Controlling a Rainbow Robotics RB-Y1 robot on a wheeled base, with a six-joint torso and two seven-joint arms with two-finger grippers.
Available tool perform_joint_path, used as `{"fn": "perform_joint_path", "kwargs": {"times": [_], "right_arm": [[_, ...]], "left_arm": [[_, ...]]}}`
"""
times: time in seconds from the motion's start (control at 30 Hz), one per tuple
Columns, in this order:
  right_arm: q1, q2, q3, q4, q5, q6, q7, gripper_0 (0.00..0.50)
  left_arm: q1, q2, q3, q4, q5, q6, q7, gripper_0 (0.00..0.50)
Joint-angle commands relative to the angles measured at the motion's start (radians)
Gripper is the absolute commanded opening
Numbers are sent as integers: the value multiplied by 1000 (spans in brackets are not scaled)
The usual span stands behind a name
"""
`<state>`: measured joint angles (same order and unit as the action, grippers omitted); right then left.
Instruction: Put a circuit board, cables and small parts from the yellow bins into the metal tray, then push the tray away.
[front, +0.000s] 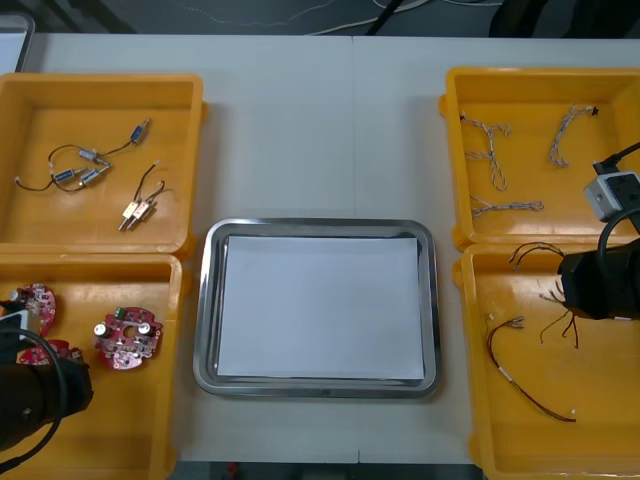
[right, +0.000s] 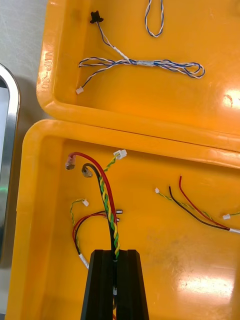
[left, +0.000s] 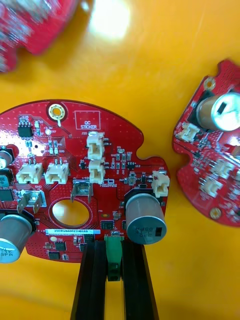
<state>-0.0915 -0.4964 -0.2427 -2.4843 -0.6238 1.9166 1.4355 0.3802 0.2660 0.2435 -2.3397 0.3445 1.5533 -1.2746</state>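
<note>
Front view: we find the metal tray (front: 203, 310) white-lined and bare at mid-bench (front: 320, 130), the left gripper (left: 114, 246) in the near left yellow bin (front: 130, 420), and the right gripper (right: 116, 251) in the near right yellow bin (front: 600, 420). The left fingers stand narrow, pinching a round red circuit board (left: 75, 165) at its rim; we judge it light, stiff and fragile, best held by the edge, clear of components. The right fingers are closed on a red, black and yellow-green cable bundle (right: 106, 195), which we judge light, limp and prone to snag.
</note>
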Motion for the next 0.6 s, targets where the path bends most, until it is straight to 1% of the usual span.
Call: {"fn": "perform_joint_path", "kwargs": {"times": [0.03, 0.1, 0.2, 0.4, 0.6], "right_arm": [[-20, -4, 13, -8, 7, 3, -26, 0], [-20, -4, 13, -8, 7, 3, -26, 0], [-20, -4, 13, -8, 7, 3, -26, 0], [-20, -4, 13, -8, 7, 3, -26, 0], [-20, -4, 13, -8, 7, 3, -26, 0]], "left_arm": [[-27, 59, 74, -99, 33, 68, -43, 0], [-32, 79, 103, -115, 79, 88, -42, 0], [-44, 101, 135, -138, 123, 120, -35, 0], [-99, 141, 160, -190, 139, 229, -5, 0], [-204, 168, 155, -198, 166, 352, 26, 0]]}}
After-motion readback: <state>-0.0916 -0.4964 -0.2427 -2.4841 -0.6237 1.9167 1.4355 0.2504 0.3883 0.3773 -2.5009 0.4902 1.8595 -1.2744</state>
